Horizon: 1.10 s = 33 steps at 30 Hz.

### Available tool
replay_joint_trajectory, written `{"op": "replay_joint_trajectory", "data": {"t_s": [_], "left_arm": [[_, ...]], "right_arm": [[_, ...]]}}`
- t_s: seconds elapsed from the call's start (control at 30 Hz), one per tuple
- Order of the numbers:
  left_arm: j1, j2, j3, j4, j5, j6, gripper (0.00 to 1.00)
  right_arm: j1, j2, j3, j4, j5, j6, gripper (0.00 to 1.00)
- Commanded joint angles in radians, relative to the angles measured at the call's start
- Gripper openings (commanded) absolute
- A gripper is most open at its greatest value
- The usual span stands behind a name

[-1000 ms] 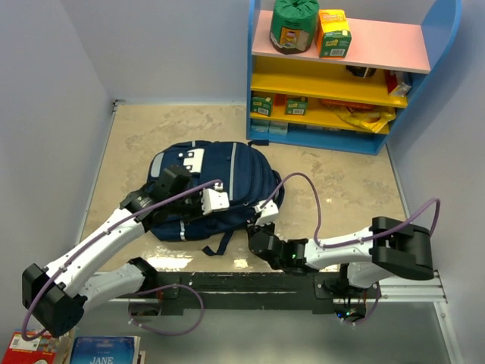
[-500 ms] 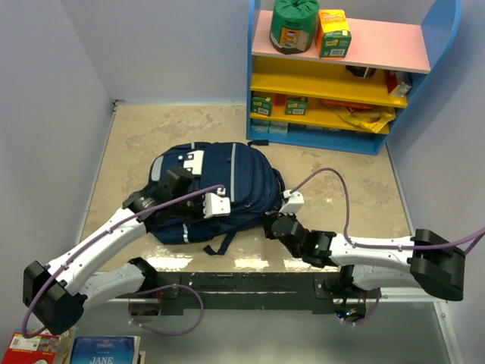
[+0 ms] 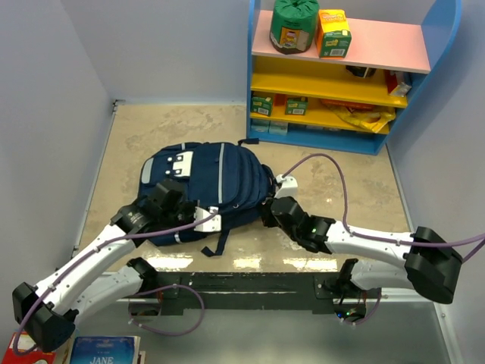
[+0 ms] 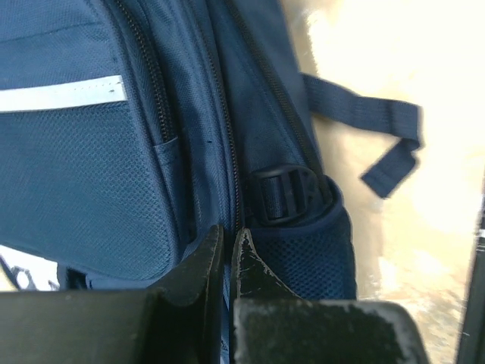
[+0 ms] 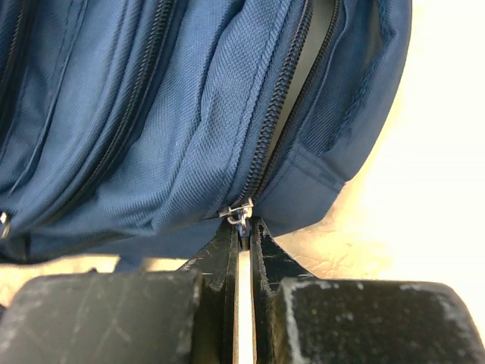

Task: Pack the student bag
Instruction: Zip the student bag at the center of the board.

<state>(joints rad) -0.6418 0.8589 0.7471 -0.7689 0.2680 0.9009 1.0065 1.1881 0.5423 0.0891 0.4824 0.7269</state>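
Because both arms work at the near edge of the bag, the likeliest trouble starts there. The right end effector (image 5: 242,235) has its fingers closed to a sliver on the small metal zip pull (image 5: 239,213). That thin, slick tab could slip free if the arm drags at an angle to the zip's track, and the teeth could snag the loose fold of cloth beside them. If the other hold gives, the bag would probably slide over the worktop (image 3: 151,129) instead of the zip running. The left end effector (image 4: 226,254) is likewise all but shut and appears to nip navy cloth along a zip seam, just beside a black buckle (image 4: 284,193). Beyond them the student bag (image 3: 208,178) lies flat at the middle of the worktop, front panel up, its zip partly open at the near right corner. Farthest off, at the far right, a shelf (image 3: 379,38) holds boxes and packets, well apart from the bag.
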Motion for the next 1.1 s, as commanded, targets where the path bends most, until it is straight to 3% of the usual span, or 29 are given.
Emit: {"op": "replay_joint_trajectory", "data": {"t_s": [0.0, 0.1, 0.2, 0.23, 0.37, 0.4, 0.53, 0.67, 0.93, 1.07], "left_arm": [[0.037, -0.063, -0.090, -0.040, -0.326, -0.012, 0.00], [0.041, -0.040, -0.034, 0.072, -0.311, -0.080, 0.07], [0.041, -0.003, 0.151, -0.002, -0.115, -0.125, 0.15], [0.039, -0.015, 0.214, -0.060, -0.054, -0.094, 0.26], [0.033, -0.072, 0.288, -0.121, 0.158, -0.002, 0.61], [0.028, -0.048, 0.305, -0.139, 0.195, -0.002, 1.00], [-0.048, 0.067, 0.383, -0.172, 0.246, -0.020, 1.00], [-0.151, 0.113, 0.319, -0.032, 0.214, -0.001, 1.00], [-0.200, 0.210, 0.216, 0.153, 0.206, 0.021, 1.00], [-0.260, 0.261, 0.155, 0.267, 0.145, 0.012, 0.87]], "right_arm": [[-0.045, -0.058, 0.018, 0.040, -0.020, -0.103, 0.00], [-0.042, -0.070, -0.054, 0.161, -0.234, -0.103, 0.00], [-0.037, -0.071, -0.122, 0.296, -0.378, -0.086, 0.00], [-0.037, -0.068, -0.134, 0.328, -0.454, -0.084, 0.00], [-0.039, -0.074, -0.131, 0.305, -0.481, -0.087, 0.00], [-0.037, -0.081, -0.133, 0.304, -0.481, -0.086, 0.00], [-0.039, -0.090, -0.151, 0.316, -0.504, -0.075, 0.00], [-0.037, -0.059, -0.145, 0.305, -0.510, -0.086, 0.00], [-0.037, -0.036, -0.139, 0.307, -0.530, -0.110, 0.00], [-0.039, -0.016, -0.119, 0.275, -0.551, -0.122, 0.00]]}}
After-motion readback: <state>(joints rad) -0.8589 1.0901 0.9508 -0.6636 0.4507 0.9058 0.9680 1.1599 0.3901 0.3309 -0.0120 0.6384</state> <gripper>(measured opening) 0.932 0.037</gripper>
